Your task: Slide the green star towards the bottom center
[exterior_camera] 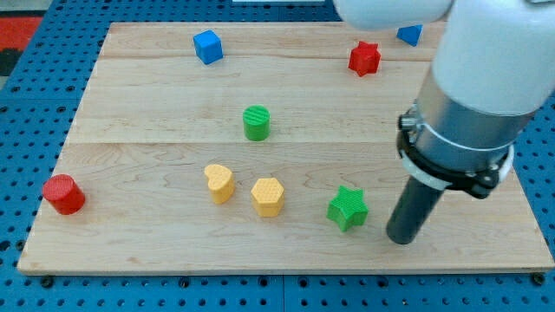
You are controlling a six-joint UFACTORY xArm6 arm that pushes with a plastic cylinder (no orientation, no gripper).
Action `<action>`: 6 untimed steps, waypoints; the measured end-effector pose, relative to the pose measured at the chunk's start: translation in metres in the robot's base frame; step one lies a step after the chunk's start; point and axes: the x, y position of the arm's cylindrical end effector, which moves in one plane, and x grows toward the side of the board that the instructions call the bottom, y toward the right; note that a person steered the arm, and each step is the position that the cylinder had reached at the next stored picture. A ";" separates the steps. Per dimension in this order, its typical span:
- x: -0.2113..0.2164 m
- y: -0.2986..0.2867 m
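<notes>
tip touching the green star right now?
No: my tip sits on the board just to the view's right of the green star, with a visible strip of bare wood between them.

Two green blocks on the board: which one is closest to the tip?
The green star, just left of my tip. The green cylinder sits far up-left.

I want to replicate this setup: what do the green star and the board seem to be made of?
Green star: probably 3D-printed plastic, matte, with fine ridged lines on top. Board: pale wood, smooth, with visible grain and plank seams. My tip rests to the star's right.
</notes>
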 end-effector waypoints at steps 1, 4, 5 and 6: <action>-0.006 -0.009; -0.007 -0.009; -0.007 -0.009; -0.007 -0.023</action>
